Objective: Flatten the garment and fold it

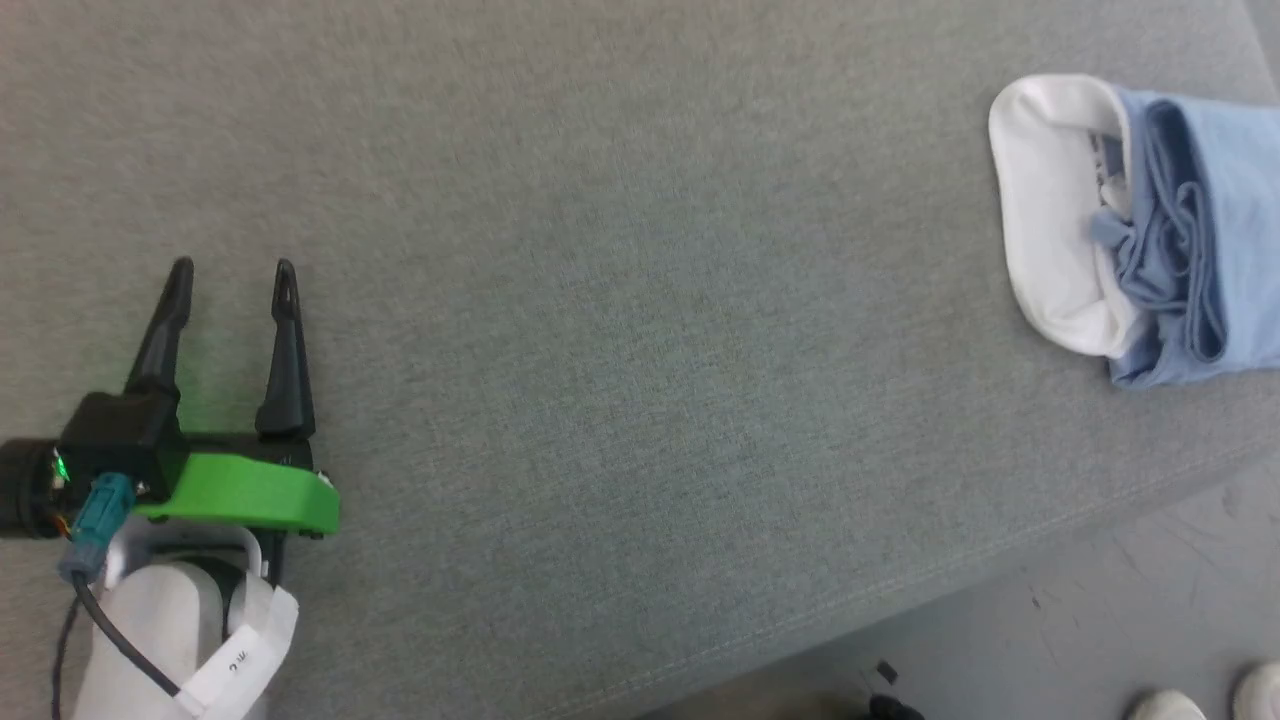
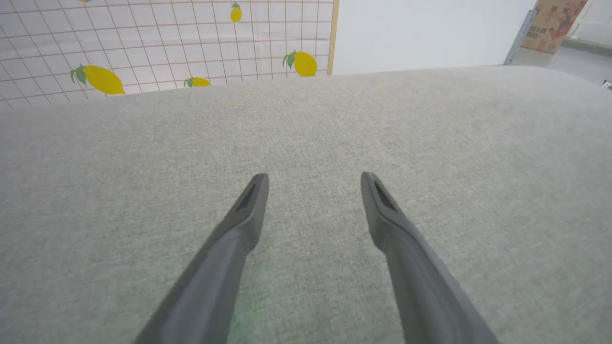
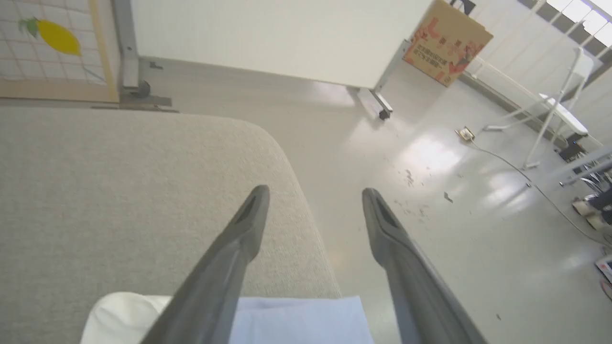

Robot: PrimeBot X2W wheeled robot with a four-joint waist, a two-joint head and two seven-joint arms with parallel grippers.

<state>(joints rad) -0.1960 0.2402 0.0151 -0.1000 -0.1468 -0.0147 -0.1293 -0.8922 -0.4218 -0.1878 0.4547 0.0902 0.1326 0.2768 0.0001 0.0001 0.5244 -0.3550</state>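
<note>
The garment (image 1: 1180,230), a light blue shirt with its white inside turned out at one end, lies folded into a compact bundle at the right edge of the grey cushioned surface (image 1: 620,300). My left gripper (image 1: 232,268) rests open far to the left over bare cushion, fingers spread with nothing between them; the left wrist view shows the same open gripper (image 2: 314,177). In the right wrist view my right gripper (image 3: 315,191) stands open above the garment (image 3: 296,317), whose blue and white cloth lies beneath the finger bases near the cushion's corner.
The cushion's front edge (image 1: 900,590) runs diagonally at lower right, with floor beyond it and a person's white shoes (image 1: 1200,700). A lemon-patterned tiled panel (image 2: 143,43), a white board (image 3: 267,33) and a cardboard box (image 3: 447,43) stand behind.
</note>
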